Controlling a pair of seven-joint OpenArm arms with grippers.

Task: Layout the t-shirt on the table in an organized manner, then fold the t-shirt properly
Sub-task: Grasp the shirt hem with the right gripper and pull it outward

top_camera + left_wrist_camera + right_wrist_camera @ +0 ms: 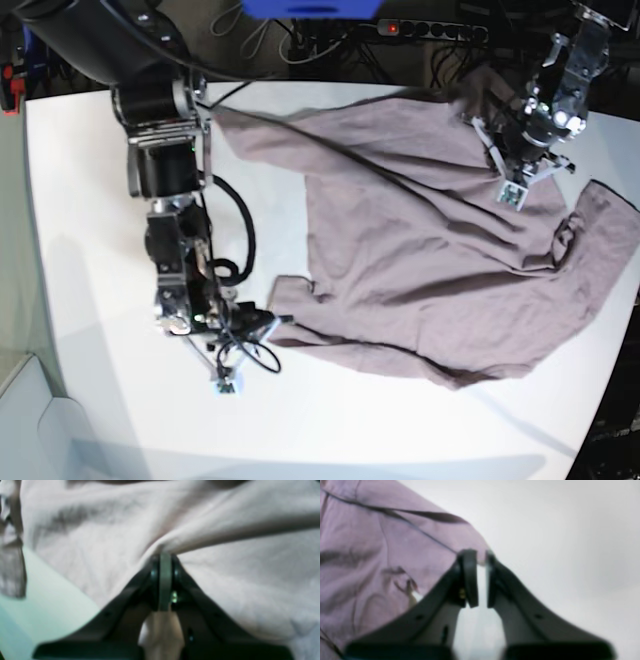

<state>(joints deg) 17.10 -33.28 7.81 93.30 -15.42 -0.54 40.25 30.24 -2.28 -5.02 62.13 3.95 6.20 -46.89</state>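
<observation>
Right end effector [480,562]: nearest my base view, low over the table [90,300]. Its jaws are drawn almost together with a slim gap visible; I read them as still closing by the t-shirt [430,260] at the sleeve edge, with no cloth caught yet.

Cloth beside it: the sleeve tip touches the fingertips; the garment's body spreads away to the side, bare table on the other.

Left end effector [165,560]: farther off, clenched on a pinched ridge of the t-shirt, fabric fanning out ahead of it (a tight crease runs from the pinch).

T-shirt: lying on the table between both end effectors, wrinkled, partly spread, one far edge bunched.

Step in hand, my judgement: spreading it flat before folding.

Doing it well: I'd confirm the near grip holds cloth, then draw both ends apart evenly and low, so the wrinkles pull out without dragging the whole shirt.
</observation>
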